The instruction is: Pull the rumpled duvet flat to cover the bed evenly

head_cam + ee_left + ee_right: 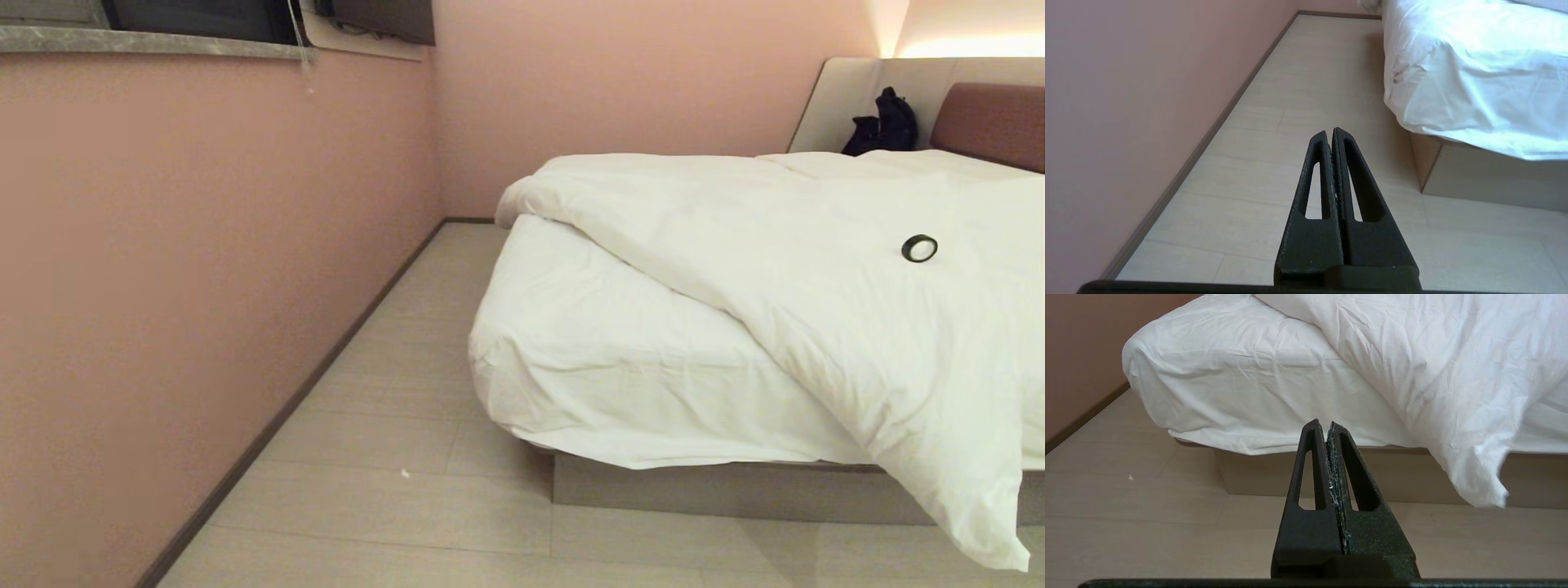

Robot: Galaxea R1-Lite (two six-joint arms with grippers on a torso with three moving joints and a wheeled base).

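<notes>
Left gripper (pixel 1331 132) and right gripper (pixel 1322 424) are hanging clenched, empty; duvet (pixel 816 269) is lying skewed across bed (pixel 604 367); no writing is showing.

A strip of bare floor (pixel 392 425) runs between the pink wall (pixel 204 245) and the bed (pixel 735 490). The duvet (pixel 816 269) drapes over the bed's foot edge; a tape roll (pixel 919 248) lies on it.

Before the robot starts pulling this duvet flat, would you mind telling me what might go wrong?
1. A black tape roll lies on the duvet; pulling could fling it onto the floor.
2. One duvet corner hangs past the bed edge, so a tug there may drag more off.
3. Both the left gripper and right gripper are shut and off the cloth; they must open first.
</notes>
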